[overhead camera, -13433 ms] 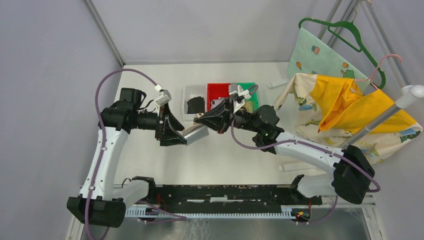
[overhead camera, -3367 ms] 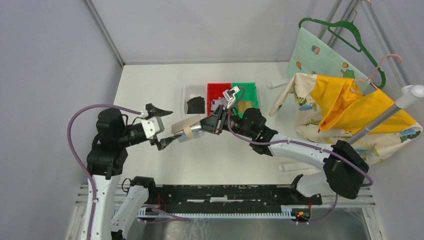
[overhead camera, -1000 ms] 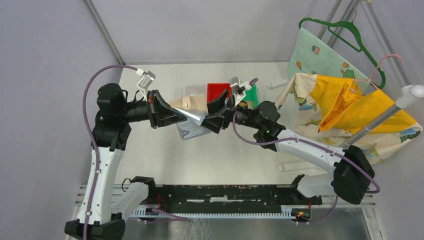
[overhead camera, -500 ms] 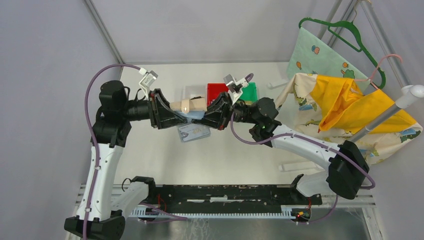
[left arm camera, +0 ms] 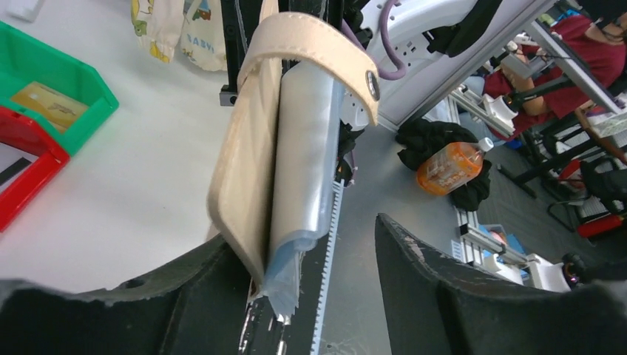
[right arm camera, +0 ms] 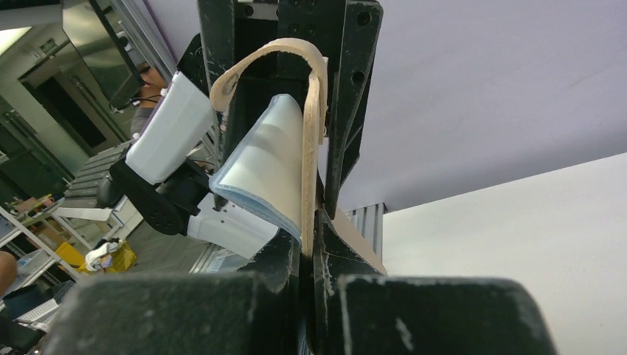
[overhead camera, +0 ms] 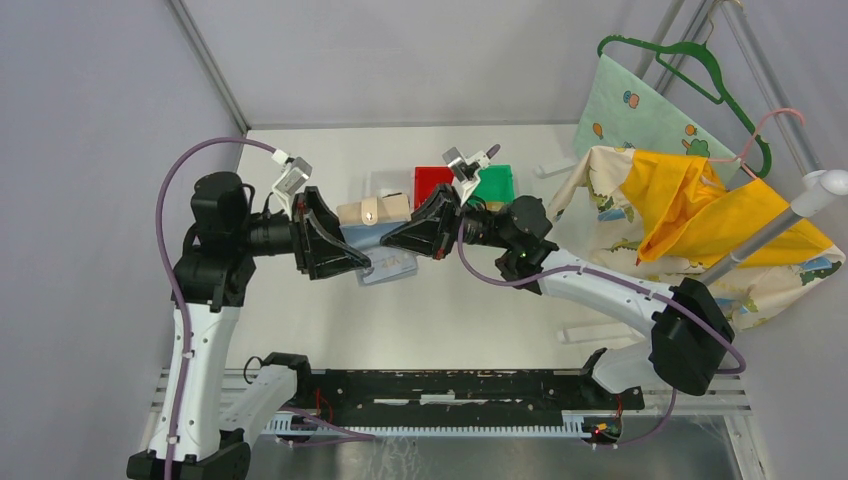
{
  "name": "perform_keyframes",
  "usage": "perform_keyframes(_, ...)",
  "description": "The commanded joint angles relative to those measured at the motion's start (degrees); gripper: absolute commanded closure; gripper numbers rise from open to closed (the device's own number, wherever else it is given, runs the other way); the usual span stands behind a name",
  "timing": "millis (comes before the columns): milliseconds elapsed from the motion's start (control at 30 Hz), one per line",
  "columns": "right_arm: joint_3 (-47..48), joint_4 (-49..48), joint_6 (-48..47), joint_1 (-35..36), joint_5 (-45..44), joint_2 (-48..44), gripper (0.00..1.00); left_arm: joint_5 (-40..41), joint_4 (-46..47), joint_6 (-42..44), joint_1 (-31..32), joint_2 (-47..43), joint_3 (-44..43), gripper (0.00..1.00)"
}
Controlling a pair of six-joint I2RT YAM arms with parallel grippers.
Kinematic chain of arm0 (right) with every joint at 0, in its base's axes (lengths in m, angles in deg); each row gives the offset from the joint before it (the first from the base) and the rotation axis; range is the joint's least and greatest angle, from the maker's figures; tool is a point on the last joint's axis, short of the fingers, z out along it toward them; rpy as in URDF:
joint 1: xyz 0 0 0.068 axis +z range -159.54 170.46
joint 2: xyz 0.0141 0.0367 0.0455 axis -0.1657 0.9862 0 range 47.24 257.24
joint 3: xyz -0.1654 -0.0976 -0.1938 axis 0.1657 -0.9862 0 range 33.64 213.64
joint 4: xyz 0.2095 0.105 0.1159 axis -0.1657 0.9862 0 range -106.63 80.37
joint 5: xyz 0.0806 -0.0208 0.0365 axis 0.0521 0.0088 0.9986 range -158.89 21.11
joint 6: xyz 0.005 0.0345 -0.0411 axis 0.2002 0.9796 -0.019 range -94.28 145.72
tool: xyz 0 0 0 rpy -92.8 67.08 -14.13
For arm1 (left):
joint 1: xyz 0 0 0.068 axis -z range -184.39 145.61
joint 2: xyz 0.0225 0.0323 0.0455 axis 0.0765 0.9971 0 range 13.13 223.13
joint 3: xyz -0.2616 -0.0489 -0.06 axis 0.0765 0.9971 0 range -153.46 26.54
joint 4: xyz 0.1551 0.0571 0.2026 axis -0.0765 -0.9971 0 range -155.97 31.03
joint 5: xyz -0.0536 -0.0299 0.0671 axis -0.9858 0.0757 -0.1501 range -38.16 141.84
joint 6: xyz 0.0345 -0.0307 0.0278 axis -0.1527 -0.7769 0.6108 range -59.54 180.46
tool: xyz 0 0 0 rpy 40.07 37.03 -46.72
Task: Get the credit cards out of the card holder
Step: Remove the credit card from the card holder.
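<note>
Beige card holder (overhead camera: 375, 211) in mid-air, standing on edge, cover nipped between the closed fingers of the right gripper (right arm camera: 309, 248). Snap tab (left arm camera: 336, 52) arched over the top, unfastened, stud showing. Clear sleeves (left arm camera: 307, 148) bunched against the cover's inner face, lower end dangling loose. Gold-tan card (left arm camera: 44, 105) flat in green bin (left arm camera: 29, 55). Pale card (left arm camera: 6, 157) with dark stripe in red bin (left arm camera: 37, 174), mostly cut off at the frame edge.

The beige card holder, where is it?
The card holder is held up left of centre in the top view, pinched by the right claw, inside the open left claw, near the red bin.
</note>
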Motion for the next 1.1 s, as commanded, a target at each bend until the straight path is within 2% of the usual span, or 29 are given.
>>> perform_keyframes(0, 0.58, -8.37, 4.56, -0.14, -0.26, -0.31, 1.00, 0.11, -4.03, 8.58, 0.12, -0.43, -0.98, 0.40)
perform_keyframes(67, 0.27, -8.44, 4.10, -0.15, 0.29, -0.46, 1.00, 2.50, -2.69, 7.74, 0.09, 0.04, -1.34, 0.53)
perform_keyframes(167, -0.51, -8.32, 3.65, 0.02, 0.87, -0.62, 1.00, 5.86, 5.09, -0.38, 0.04, -0.10, -0.20, 0.72)
perform_keyframes(300, -1.99, -8.34, 3.23, 0.27, 1.74, -0.57, 0.95, 5.85, 14.42, -8.78, 0.09, -0.87, 2.02, 0.82)
perform_keyframes(467, -2.26, -8.49, 3.01, 0.38, 1.30, -0.90, 0.66, 5.33, 14.95, -9.36, 0.05, -1.20, 2.51, 0.98)
perform_keyframes(533, -1.03, -7.69, 2.37, 0.38, 1.55, -0.86, 0.51, 4.75, 14.38, -8.87, 0.12, -1.37, 2.85, 0.98)
perform_keyframes(633, 0.99, -6.59, 1.34, 0.37, 2.58, -0.68, 0.43, 3.66, 12.79, -7.51, 0.14, -1.41, 2.85, 0.98)
perform_keyframes(700, 1.78, -6.48, 0.90, 0.37, 3.17, -0.69, 0.42, 2.99, 11.08, -5.88, 0.05, -1.27, 2.46, 0.98)
perform_keyframes(833, 3.31, -5.63, 0.71, 0.29, 3.98, 0.13, 0.54, 1.49, 8.89, -4.02, 0.10, -0.91, 1.81, 0.98)
perform_keyframes(1000, 5.75, -5.05, 1.24, 0.28, 6.17, 1.51, 0.55, -0.63, 4.06, -0.27, 0.09, 0.04, 0.65, 0.98)
perform_keyframes(1067, 6.65, -3.92, 0.65, 0.31, 6.62, 1.83, 0.59, -1.09, 2.16, 1.40, 0.04, 0.35, -0.06, 0.98)
